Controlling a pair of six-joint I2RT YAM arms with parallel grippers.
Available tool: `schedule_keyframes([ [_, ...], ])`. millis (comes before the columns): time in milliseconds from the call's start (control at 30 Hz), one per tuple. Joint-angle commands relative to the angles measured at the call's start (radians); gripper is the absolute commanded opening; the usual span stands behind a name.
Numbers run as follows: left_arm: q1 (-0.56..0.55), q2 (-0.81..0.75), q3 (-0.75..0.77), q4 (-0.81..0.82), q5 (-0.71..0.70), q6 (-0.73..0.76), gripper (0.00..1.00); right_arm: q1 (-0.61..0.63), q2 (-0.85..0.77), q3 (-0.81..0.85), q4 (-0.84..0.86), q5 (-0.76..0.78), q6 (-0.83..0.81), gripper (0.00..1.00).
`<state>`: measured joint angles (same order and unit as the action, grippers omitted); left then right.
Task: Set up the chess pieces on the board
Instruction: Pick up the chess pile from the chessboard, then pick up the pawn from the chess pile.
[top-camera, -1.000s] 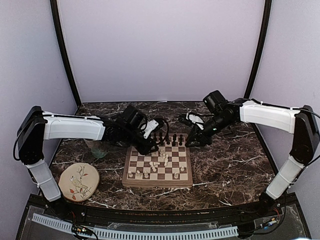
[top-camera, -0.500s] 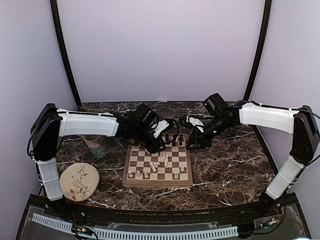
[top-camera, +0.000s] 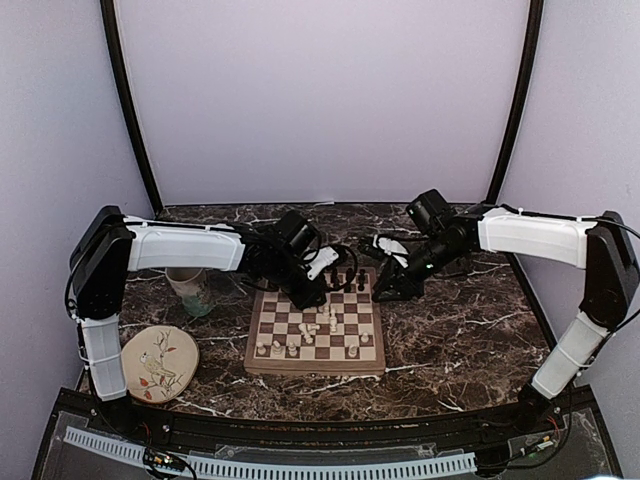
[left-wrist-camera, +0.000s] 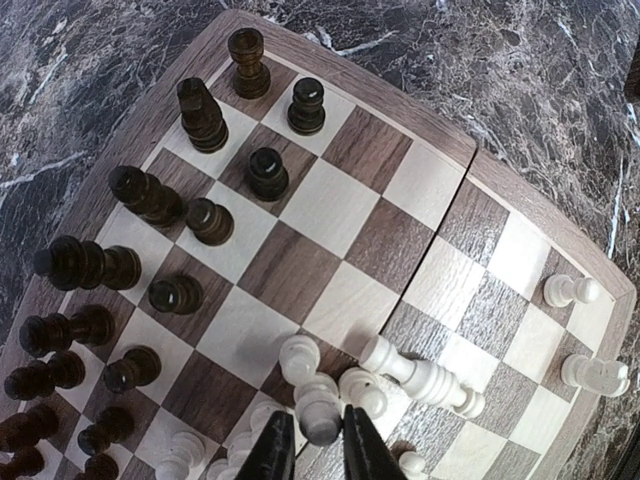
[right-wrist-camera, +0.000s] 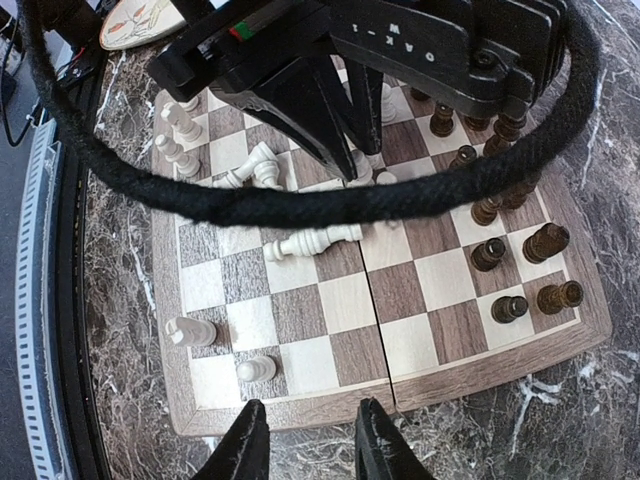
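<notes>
Shifted rightward, our left gripper (left-wrist-camera: 317, 414) brackets a cream piece (left-wrist-camera: 320, 428), whether pinched we cannot tell; we should lift straight.

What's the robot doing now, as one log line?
left gripper: around cream piece, grip unclear | right gripper: open, by chessboard edge | cream pieces: several toppled mid-board

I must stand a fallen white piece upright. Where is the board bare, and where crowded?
Bare: the squares of the square wooden chessboard between the dark brown chess pieces and two standing cream ones, by the right pincer. Crowded: the cream heap under the left pincer.
</notes>
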<state>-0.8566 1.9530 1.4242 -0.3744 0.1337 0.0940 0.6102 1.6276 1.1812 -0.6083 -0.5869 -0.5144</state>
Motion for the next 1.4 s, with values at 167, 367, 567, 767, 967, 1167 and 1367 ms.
schedule_keyframes([
  [167, -0.004, 0.002, 0.036, -0.04, 0.016, 0.01, 0.13, -0.006, -0.022, -0.003, 0.018, -0.015, 0.0, 0.29],
  [367, -0.004, -0.044, 0.04, -0.059, -0.003, 0.01, 0.04, -0.009, -0.025, -0.008, 0.021, -0.017, -0.001, 0.29],
  [567, -0.004, -0.097, 0.04, -0.086, -0.006, 0.01, 0.03, -0.012, -0.025, -0.003, 0.021, -0.023, 0.002, 0.29],
  [767, -0.004, -0.128, 0.033, -0.119, -0.013, 0.018, 0.02, -0.014, -0.021, 0.002, 0.019, -0.03, 0.001, 0.28],
  [967, -0.004, -0.163, 0.018, -0.118, -0.008, 0.017, 0.02, -0.017, -0.022, 0.0, 0.02, -0.034, 0.001, 0.28],
  [1167, -0.015, -0.209, 0.011, -0.111, 0.005, 0.018, 0.03, -0.03, -0.026, 0.003, 0.019, -0.054, 0.005, 0.28],
  [1367, -0.015, -0.394, -0.166, 0.183, -0.009, -0.115, 0.02, -0.078, -0.005, 0.066, 0.055, -0.196, 0.133, 0.38],
])
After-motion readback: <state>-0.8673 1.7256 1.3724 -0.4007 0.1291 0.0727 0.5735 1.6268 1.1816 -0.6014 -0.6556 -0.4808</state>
